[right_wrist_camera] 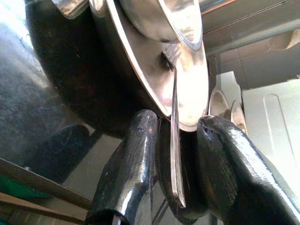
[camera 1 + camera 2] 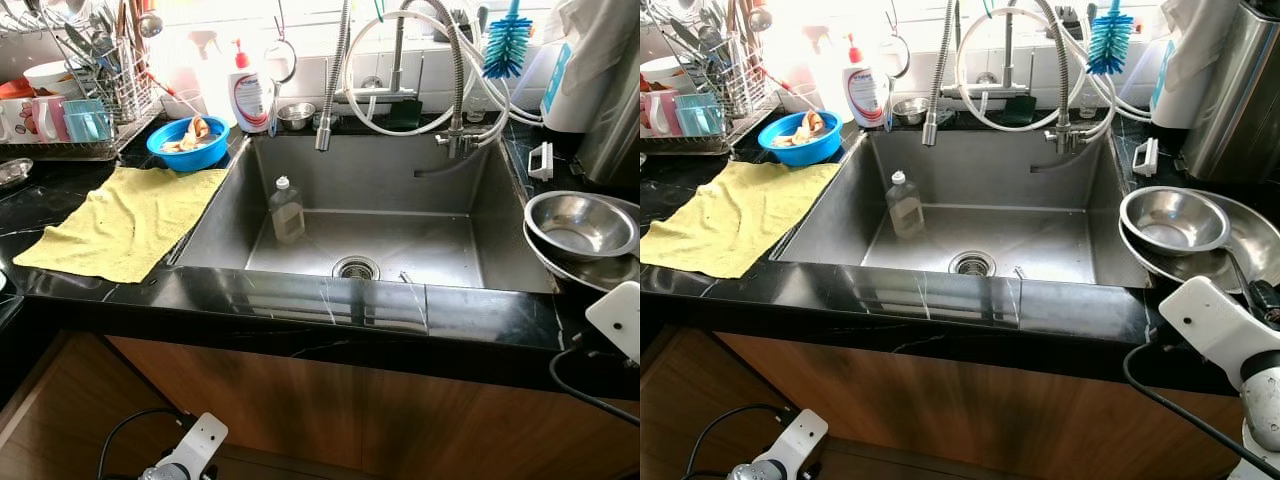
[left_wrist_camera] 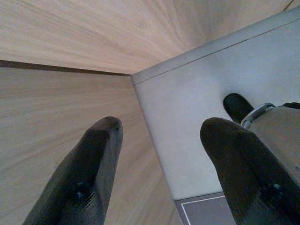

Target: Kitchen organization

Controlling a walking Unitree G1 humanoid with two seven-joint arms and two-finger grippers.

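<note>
Right claw [image 1: 171,154] stands open around a thin steel utensil handle [image 1: 174,140] on the shiny steel plate [image 2: 1230,262], at three o'clock of the steel sink [image 2: 970,215]; left claw [image 3: 161,168] hangs agape, empty.

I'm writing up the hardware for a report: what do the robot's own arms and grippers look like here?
Each gripper has two long, rounded black fingers: matte on the left gripper, glossy on the right gripper. The head views show white angular wrist plates on silver-grey joints, left arm and right arm, each trailing a black cable.

Brushed steel sink [image 2: 440,215], glossy black stone counter [image 2: 300,295], fuzzy yellow cloth [image 2: 125,220], shiny metal bowl [image 2: 580,225].
</note>
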